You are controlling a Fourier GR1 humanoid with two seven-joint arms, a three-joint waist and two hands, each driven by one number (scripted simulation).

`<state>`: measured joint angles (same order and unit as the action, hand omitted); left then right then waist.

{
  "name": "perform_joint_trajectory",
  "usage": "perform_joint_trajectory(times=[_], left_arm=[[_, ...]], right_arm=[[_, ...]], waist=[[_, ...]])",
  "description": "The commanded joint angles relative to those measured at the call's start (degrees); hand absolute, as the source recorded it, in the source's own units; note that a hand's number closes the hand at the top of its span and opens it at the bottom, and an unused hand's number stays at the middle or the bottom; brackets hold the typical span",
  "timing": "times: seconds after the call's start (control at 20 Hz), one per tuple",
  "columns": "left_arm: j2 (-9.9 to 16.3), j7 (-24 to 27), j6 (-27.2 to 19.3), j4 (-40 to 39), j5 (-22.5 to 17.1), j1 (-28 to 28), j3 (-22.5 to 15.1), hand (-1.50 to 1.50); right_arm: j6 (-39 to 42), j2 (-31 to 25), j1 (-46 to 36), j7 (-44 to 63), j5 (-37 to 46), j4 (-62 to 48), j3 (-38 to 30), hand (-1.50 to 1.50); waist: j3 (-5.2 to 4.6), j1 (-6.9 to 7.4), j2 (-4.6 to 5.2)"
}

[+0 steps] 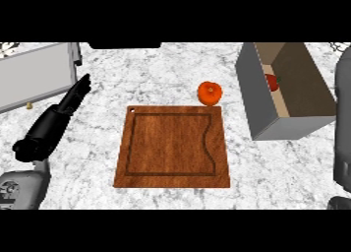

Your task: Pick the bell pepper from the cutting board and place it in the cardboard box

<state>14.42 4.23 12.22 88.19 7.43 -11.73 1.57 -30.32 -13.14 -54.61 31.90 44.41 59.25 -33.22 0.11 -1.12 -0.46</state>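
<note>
The wooden cutting board (pixel 172 147) lies in the middle of the counter with nothing on its top. Just beyond its far edge an orange, rounded pepper-like vegetable (pixel 210 92) rests on the marble. The cardboard box (pixel 259 93) lies open at the right. Inside it, against the left wall, sits a red vegetable with a green stem (pixel 272 82), partly hidden. My left hand (pixel 62 113) rests at the left, fingers straight and pointing away, holding nothing. Only my right forearm (pixel 348 123) shows, along the right edge beside the box; its hand is out of sight.
A grey flat panel (pixel 25 81) lies at the far left corner of the counter. A dark object (pixel 123 45) sits at the back edge. Bare marble (pixel 279 172) shows between the board and the box.
</note>
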Motion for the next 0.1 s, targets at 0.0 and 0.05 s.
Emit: perform_joint_trajectory(times=[0.0,0.05], left_arm=[[0.44,-1.12,0.66,2.80,-0.36,1.78,0.21,0.00],[2.74,1.45,3.47,-0.08,-2.32,1.52,2.39,0.00]], right_arm=[[-4.19,2.12,7.75,-2.41,-4.40,10.19,-1.90,-1.50],[-3.38,0.90,9.94,-4.08,-4.96,11.77,-1.63,-1.50]], waist=[[-0.07,0.36,0.00],[-0.10,0.36,0.17]])
